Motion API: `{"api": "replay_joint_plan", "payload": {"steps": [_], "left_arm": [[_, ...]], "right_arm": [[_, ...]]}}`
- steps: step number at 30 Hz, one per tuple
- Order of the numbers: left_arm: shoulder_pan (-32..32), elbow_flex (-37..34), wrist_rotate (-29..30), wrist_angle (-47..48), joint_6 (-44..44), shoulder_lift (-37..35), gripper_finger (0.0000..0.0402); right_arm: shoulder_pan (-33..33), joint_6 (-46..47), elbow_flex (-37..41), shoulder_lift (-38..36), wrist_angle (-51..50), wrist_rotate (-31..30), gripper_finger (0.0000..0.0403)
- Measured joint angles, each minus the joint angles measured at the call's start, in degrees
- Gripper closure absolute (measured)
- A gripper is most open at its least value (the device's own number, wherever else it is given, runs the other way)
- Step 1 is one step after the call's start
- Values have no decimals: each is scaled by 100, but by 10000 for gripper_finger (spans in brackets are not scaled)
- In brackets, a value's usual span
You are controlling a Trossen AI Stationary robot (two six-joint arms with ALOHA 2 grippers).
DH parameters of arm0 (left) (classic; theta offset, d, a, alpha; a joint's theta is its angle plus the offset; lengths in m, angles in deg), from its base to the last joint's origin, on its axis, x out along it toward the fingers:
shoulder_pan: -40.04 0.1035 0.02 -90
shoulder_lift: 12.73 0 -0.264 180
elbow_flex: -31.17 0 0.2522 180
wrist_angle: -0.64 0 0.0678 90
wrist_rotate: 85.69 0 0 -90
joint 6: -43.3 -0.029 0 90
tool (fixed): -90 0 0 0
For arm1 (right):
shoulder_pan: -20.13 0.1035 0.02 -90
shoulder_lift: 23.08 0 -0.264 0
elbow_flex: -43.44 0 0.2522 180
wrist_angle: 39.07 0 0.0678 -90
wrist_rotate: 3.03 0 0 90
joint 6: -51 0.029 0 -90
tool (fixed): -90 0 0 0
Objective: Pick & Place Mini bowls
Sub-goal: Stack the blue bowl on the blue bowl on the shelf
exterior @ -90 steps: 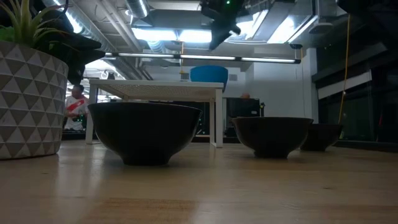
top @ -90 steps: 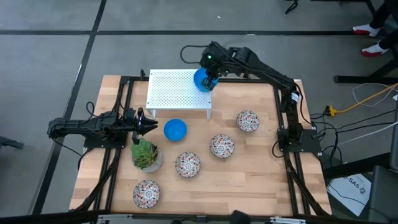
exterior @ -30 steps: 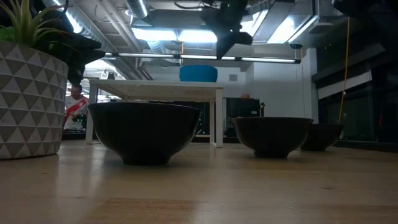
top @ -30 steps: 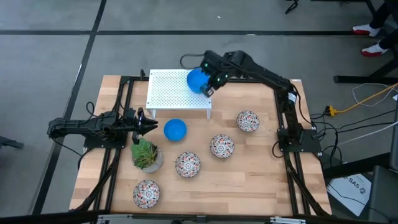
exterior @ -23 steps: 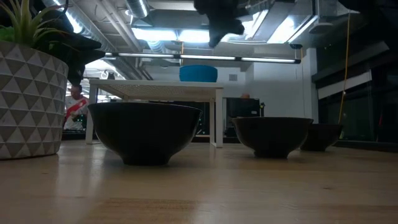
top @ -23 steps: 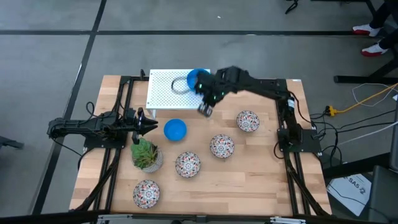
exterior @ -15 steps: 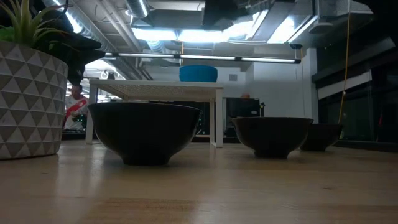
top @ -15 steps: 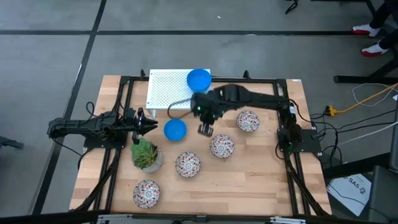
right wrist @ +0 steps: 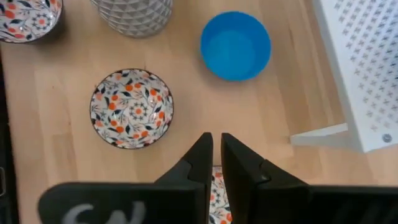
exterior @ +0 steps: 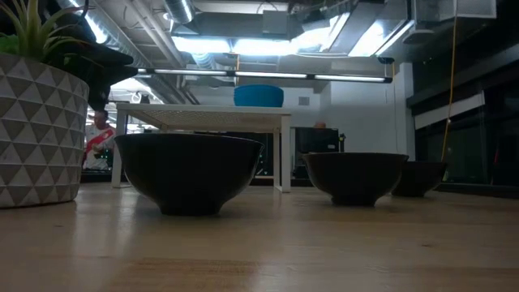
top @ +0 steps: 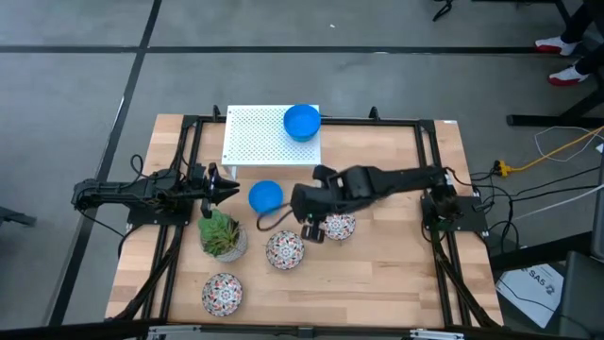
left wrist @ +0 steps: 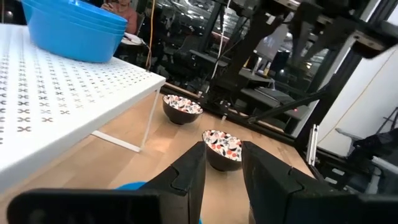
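Now right gripper (top: 312, 229), fingers nearly together and empty, mid-frame over patterned bowl (top: 338, 225); blue bowl (top: 266, 196) lies up-left, nearer the parked left gripper (top: 219, 188), slightly parted.

The right end effector (top: 310, 229) has let go of the blue bowl (top: 302, 122), which it carried over the white perforated rack (top: 260, 142) three seconds ago; the bowl now sits in a stack on the rack's far right corner. The right arm has since swung off the rack and high over the surface, its fingers nearly together above the patterned bowls, one (top: 339, 225) partly covered. A fourth patterned bowl, seen earlier at the right, is probably hidden under the arm.
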Motion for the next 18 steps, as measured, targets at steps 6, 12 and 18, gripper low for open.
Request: {"api": "replay_joint_plan", "payload": {"steps": [6, 12, 18], "left_arm": [[-10, 2, -93, -260, 1296, -2, 302], [-10, 2, -76, -660, 1613, 0, 302], [-20, 216, -518, -1311, 1167, 111, 302]], "right_arm": [[344, 331, -1, 0, 292, -341, 367], [631, 354, -2, 0, 1090, -342, 367], [843, 481, -2, 2, 1205, -352, 367]]}}
